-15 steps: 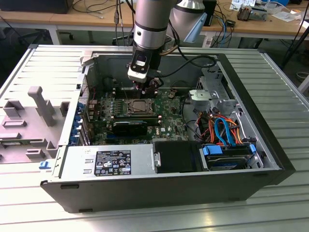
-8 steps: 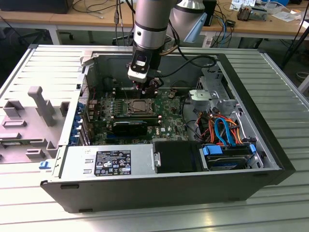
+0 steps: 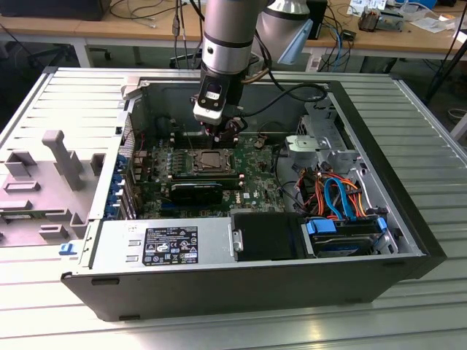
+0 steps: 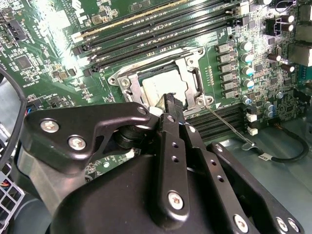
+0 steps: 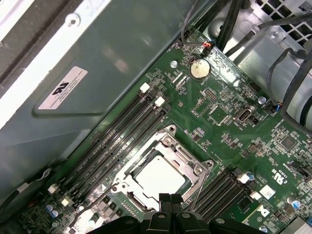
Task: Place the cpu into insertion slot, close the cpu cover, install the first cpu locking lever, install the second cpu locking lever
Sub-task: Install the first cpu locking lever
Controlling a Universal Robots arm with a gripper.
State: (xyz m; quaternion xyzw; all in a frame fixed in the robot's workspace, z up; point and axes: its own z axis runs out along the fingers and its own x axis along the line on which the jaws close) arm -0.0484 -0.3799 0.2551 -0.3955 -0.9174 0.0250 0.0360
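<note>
Hangs with black gripper (image 5: 169, 199) pinched narrow, empty, by thin silver windowed cpu cover (image 5: 183, 155): likely stiff, slick, best pressed on its frame.

The arm (image 3: 228, 36) is a silver-grey tube with a darker joint band and a white-and-black block (image 3: 210, 102) at its wrist. The gripper (image 4: 170, 100) is matt black, with flat links pinned by silver screws (image 4: 175, 200). Thin cables (image 3: 257, 71) seem to trail beside it.
</note>
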